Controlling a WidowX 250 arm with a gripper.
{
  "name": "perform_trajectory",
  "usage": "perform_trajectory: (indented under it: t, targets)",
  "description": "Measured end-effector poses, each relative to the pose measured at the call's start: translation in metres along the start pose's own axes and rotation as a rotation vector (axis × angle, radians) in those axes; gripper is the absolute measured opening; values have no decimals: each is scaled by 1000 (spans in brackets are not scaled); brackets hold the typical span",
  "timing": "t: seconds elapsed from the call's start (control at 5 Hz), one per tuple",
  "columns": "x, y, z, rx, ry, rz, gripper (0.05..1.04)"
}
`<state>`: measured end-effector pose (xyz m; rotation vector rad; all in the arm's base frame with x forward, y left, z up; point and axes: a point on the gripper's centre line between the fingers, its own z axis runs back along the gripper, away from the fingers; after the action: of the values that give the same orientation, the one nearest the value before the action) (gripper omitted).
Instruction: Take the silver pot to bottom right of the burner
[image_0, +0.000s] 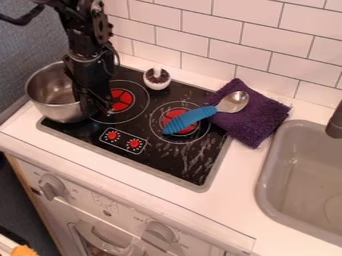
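My gripper (93, 102) hangs down at the right side of the silver pot (55, 111), its lower end at the pot's right rim. Whether the pot's wall is between its fingertips is hidden from this angle. The pot stands upright at the left edge of the black stovetop (160, 167), partly over the white counter. Two red burners are on the stovetop: the left burner (121, 100) is just right of my gripper, and the right burner (175, 118) lies partly under a blue spoon handle.
The blue-handled spoon (190, 120) rests across the right burner and a folded purple cloth (257, 120). A small white container (157, 83) stands at the stovetop's back edge, before the tiled wall. A grey sink (268, 192) is at right.
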<state>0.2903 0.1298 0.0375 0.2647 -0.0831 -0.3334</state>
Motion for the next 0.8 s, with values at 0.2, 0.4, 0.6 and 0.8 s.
perform_trajectory:
  t: [0.2,0.4,0.6,0.8]
  targets:
    - [9,-2,13,25,-33,-23,73]
    - [21,-1,41,86,-105,-53,73]
    - [27,-15,65,119,-171,-103,73]
    - [32,-41,81,111,-243,-188,73]
